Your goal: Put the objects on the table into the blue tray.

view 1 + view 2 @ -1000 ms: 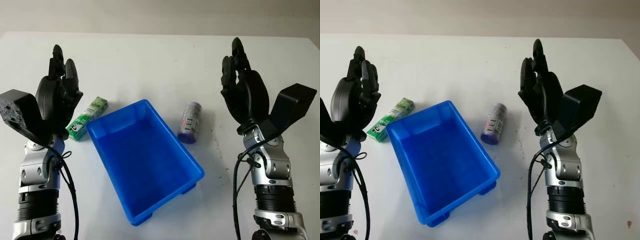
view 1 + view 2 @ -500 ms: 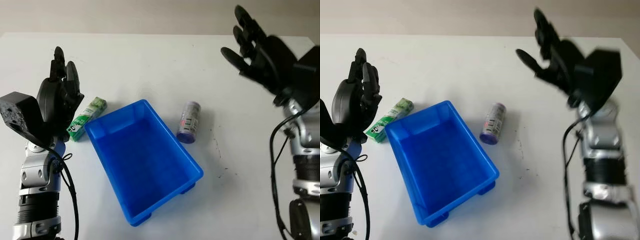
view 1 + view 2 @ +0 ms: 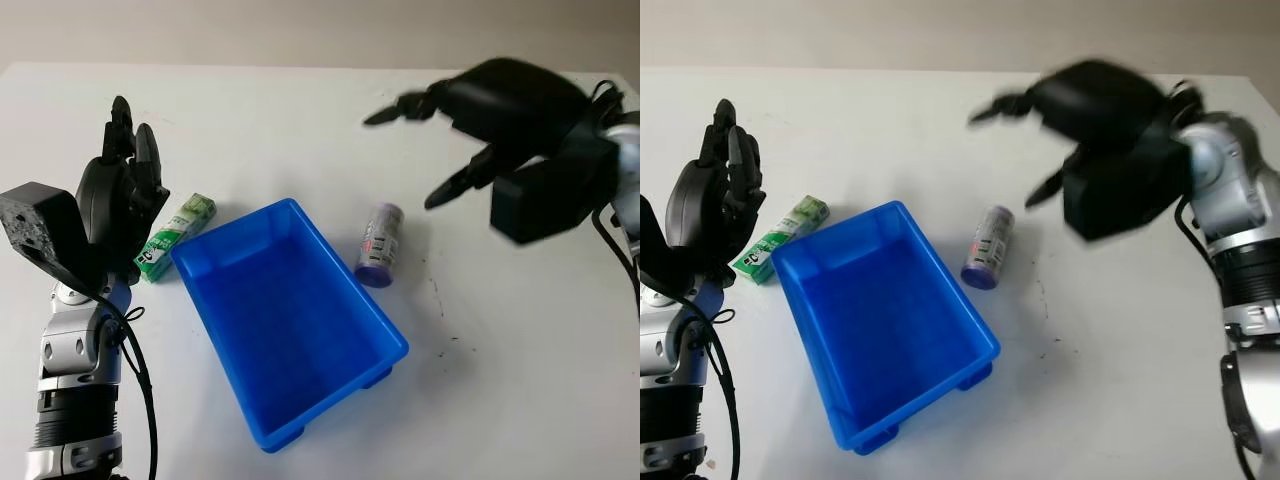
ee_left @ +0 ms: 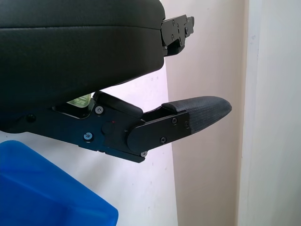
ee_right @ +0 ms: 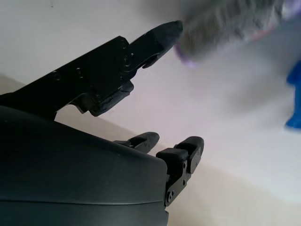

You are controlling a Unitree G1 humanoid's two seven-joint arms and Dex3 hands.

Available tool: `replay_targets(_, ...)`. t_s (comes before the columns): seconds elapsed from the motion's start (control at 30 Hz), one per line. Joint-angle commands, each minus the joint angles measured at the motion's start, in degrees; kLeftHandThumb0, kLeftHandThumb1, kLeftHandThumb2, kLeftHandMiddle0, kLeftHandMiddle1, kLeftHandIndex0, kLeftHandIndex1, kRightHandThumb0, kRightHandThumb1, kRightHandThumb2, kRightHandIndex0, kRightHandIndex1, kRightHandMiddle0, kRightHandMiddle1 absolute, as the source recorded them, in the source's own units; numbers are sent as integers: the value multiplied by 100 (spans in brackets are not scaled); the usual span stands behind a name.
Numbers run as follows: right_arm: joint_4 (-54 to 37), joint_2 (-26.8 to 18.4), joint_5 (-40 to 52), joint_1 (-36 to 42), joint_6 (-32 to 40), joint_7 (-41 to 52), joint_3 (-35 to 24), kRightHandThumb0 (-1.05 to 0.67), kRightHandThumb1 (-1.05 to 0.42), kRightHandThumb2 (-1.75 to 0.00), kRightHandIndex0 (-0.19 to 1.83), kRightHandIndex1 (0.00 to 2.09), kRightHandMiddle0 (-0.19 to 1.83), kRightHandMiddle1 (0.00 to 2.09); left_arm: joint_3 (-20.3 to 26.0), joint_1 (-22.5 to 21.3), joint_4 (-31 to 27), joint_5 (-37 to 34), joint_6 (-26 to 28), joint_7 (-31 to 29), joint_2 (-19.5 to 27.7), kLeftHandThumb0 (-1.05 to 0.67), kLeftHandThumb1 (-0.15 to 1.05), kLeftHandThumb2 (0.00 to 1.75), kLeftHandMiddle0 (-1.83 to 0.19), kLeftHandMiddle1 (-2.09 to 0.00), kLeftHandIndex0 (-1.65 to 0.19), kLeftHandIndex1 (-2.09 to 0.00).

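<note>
While lying skewed mid-table, blue tray holds nothing; purple can just beside its right rim, green pack near its left corner. Bare table beyond. Right hand above can, open, empty. Left hand raised beside pack, open.

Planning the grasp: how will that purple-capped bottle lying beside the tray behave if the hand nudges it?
The bottle lies on its side and looks cylindrical, so it will probably roll sideways if nudged. It is small, so likely light. The open right hand above it should probably close across its body.
</note>
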Motion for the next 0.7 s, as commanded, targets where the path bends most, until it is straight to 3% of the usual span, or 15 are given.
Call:
replay_targets(0.0, 195, -123, -308, -240, -343, -331, 145, -41, -72, -6, 38, 11, 38, 12, 9, -73, -10, -14, -25, -26, 28, -74, 105, 69, 19, 0, 19, 0)
replay_targets(0.27, 970, -2, -1326, -430, -1390, -1715, 710, -37, -74, -6, 42, 11, 40, 10, 27, -58, -31, -7, 12, -34, 55, -74, 105, 69, 19, 0, 19, 0)
replay_targets(0.5, 1506, 157, -1656, -396, -1657, -2524, 1050, -35, -81, -7, 36, 7, 33, 6, 16, -34, -40, -4, -2, -21, 23, -74, 105, 69, 19, 0, 19, 0)
replay_targets(0.67, 1819, 269, -1908, -326, -1792, -3246, 1291, -24, -95, -10, 42, 10, 39, 9, -17, -31, -53, 55, 6, 6, 37, -74, 105, 70, 19, 0, 19, 0)
